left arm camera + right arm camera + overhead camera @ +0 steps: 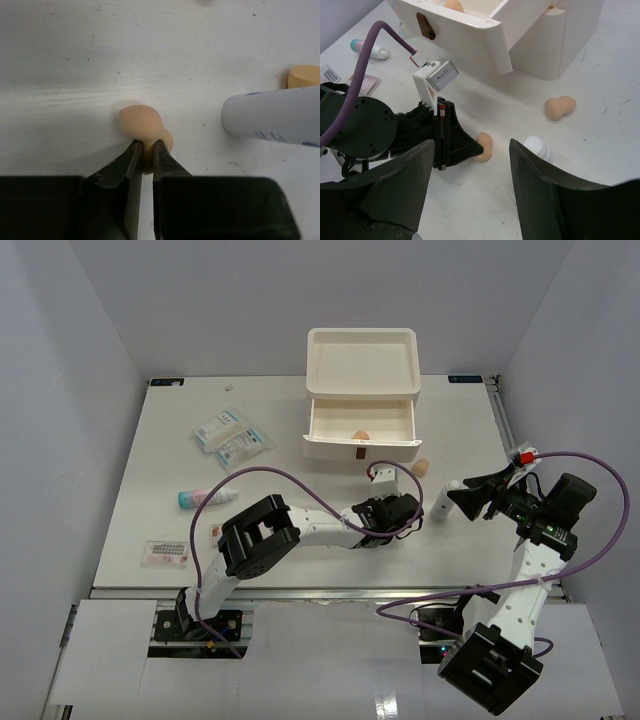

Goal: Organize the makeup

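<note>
The left gripper (147, 150) is pinching one end of a tan sponge (142, 122) lying on the surface (75, 60) near a white tube (270, 117). The right gripper (470, 150) is standing wide, empty. This shallow end grip is risking the soft sponge squeezing out during lifting.

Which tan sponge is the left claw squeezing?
The sponge beside the white tube: the left claw is shut on its end. The drawer sponge and the loose sponge by the box lie untouched.
</note>
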